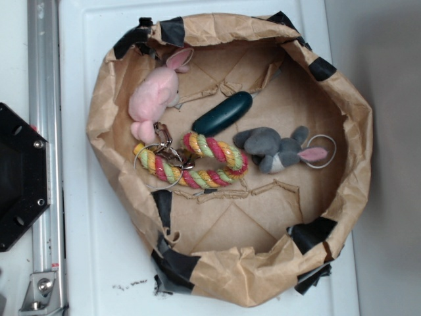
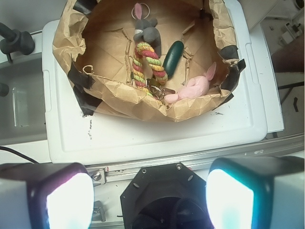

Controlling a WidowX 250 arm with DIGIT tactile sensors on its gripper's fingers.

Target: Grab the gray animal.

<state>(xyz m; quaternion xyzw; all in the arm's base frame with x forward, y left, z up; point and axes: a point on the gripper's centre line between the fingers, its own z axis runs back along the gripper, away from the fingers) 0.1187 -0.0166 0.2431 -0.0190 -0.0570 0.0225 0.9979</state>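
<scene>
Lying on its side on the floor of a crumpled brown paper basket patched with black tape [image 1: 358,131], the small gray plush bunny with a lighter gray face and pink inner ear [image 1: 273,149] sits toward the right of the exterior view, its round metal key ring [image 1: 323,151] at the ear end, close to the paper wall; just beside its body is a looped rope toy braided in pink, yellow and green [image 1: 197,160], with metal clips [image 1: 168,150] at the far end; a dark green oblong plastic piece [image 1: 222,113] lies apart from the bunny, up and to the left; a pink plush bunny [image 1: 154,95] rests against the left wall; the basket stands on a white plastic lid [image 1: 92,263]; in the wrist view the claw [image 2: 150,200] hangs well short of the basket, above the robot's black base [image 2: 157,195], its two fingers [image 2: 47,195] spread wide at the bottom corners with nothing between them; the gray bunny [image 2: 147,29] shows at the far side of the basket.
</scene>
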